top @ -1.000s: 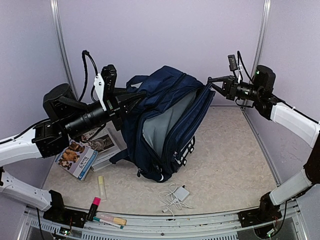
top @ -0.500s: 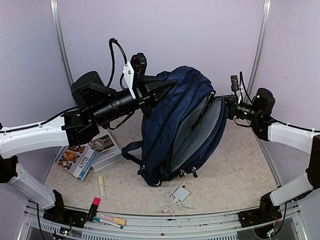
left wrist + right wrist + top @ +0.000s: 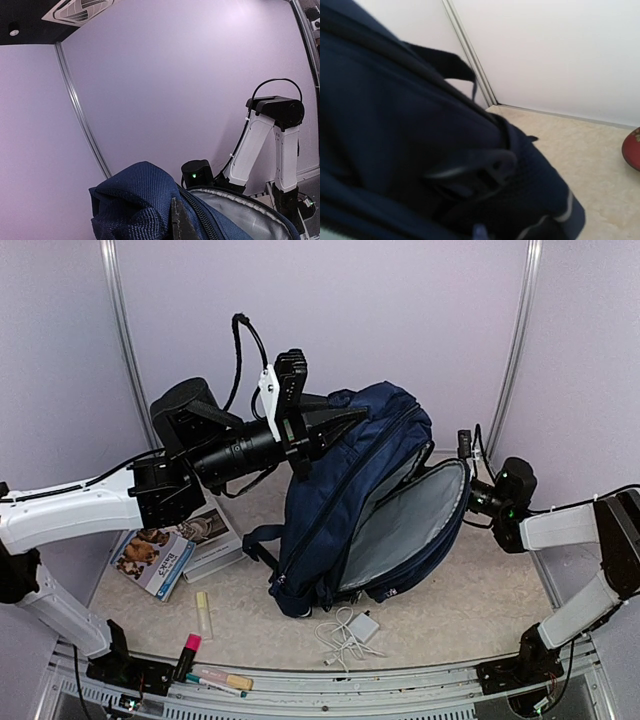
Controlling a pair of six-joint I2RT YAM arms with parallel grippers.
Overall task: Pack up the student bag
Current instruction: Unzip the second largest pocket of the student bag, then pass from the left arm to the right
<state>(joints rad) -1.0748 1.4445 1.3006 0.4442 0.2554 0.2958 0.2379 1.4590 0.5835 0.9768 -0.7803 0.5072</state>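
The student bag [image 3: 325, 490], dark navy, stands in the middle of the table with its main compartment unzipped, showing grey lining [image 3: 405, 525]. My left gripper [image 3: 350, 418] is shut on the fabric at the bag's top and holds it up; the left wrist view shows a dark fingertip [image 3: 178, 222] pressed into the navy cloth [image 3: 135, 200] beside the zipper. My right gripper [image 3: 467, 488] holds the outer edge of the opened front flap, low at the right. In the right wrist view the bag [image 3: 395, 130] fills the left and lower part of the frame, blurred, and hides my fingers.
Two books [image 3: 165, 555] lie left of the bag. A yellow highlighter [image 3: 203, 615], a pink marker [image 3: 188, 650] and pens [image 3: 222, 680] lie near the front left edge. A white charger with cable [image 3: 350, 630] lies in front of the bag. A red object [image 3: 632, 150] shows at the right.
My left gripper rose and moved right, standing the bag's top up. My right gripper dropped lower and pulled the front flap out, widening the opening.
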